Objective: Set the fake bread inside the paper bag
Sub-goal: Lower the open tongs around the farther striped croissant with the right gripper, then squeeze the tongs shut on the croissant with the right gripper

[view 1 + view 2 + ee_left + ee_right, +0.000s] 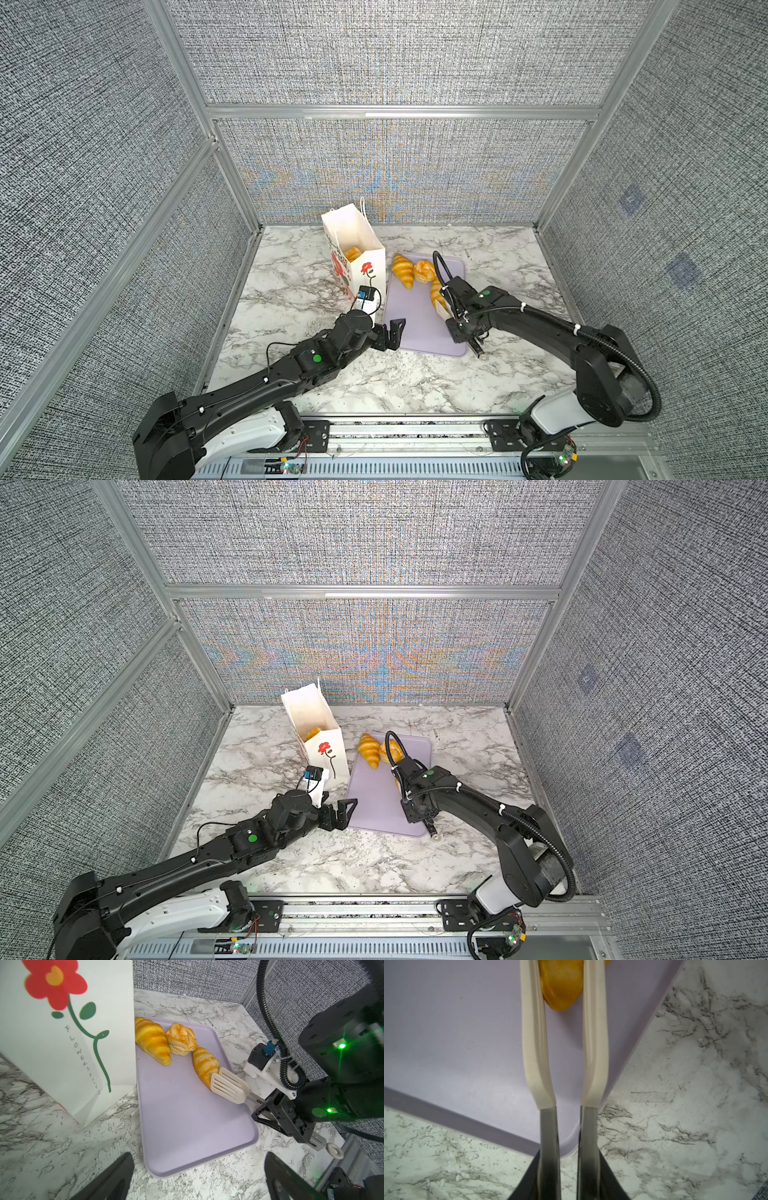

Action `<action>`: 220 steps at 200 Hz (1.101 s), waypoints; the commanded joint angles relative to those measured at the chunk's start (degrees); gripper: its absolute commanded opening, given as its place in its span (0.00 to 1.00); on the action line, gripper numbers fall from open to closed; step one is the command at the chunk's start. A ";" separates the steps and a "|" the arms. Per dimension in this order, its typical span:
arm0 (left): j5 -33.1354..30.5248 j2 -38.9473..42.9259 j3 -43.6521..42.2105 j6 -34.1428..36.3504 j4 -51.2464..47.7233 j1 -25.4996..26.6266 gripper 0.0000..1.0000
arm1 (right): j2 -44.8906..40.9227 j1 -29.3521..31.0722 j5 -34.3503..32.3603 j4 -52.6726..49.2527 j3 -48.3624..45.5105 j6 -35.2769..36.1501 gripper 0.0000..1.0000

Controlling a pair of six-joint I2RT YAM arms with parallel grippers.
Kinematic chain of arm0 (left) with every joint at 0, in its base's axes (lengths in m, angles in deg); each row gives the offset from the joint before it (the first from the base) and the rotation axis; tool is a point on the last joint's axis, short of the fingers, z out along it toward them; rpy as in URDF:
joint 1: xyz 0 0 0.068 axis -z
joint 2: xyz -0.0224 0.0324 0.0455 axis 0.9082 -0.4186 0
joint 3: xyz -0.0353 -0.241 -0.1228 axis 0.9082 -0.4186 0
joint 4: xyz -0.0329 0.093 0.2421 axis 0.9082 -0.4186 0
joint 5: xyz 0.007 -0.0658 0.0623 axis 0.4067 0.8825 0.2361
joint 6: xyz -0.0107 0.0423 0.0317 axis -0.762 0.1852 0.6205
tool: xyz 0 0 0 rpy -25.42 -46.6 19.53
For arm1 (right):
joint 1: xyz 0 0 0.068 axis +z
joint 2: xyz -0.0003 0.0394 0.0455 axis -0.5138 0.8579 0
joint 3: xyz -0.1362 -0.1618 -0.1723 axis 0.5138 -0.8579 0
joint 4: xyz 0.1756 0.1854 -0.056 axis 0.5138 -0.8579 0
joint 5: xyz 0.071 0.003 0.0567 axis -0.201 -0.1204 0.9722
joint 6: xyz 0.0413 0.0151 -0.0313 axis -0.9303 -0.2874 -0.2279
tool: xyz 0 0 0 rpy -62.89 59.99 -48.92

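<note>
— Where is the fake bread sitting?

— Three glossy golden pieces are lying on the lilac tray, clustered at its far end. A ridged croissant is lying nearest the paper bag. A round bun with a puffed, folded top is touching it. A second croissant is trailing from the bun toward the tray's right edge. In both top views a fourth pastry is showing low inside the bag, only partly visible.

— And the bag itself?

— It is standing upright on the marble-patterned table, mouth open, just beside the tray's left edge. It is tall, narrow, smooth white paper, carrying a red flower on a dark green stem. A thin string handle is poking up at the back.

— The tray's make?

— Smooth, matte and rectangular, with rounded corners and a shallow raised rim.

— How is the right arm engaging?

— The right gripper is clamping a pair of tongs by their steel arms, jaws drawn in against them. The tongs' cream slotted tips are pressing on either side of the second croissant's near end. Whether that croissant is lifting off the tray, I cannot tell.

— And the left?

— The left gripper is hovering spread to its full width, holding nothing. It is sitting near the tray's near left corner, just in front of the bag.
</note>
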 commanded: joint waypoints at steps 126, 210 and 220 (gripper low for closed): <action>-0.93 1.20 -0.72 1.15 -0.57 0.48 0.99 | 0.21 0.18 -3.94 -0.03 2.09 -10.58 0.54; -2.12 3.75 -2.43 0.36 -1.53 0.49 0.99 | 4.36 0.18 -4.13 1.88 4.72 -12.16 0.56; -2.20 3.82 -2.39 0.38 -1.70 0.48 0.99 | 5.10 0.11 -4.39 1.96 5.25 -12.28 0.56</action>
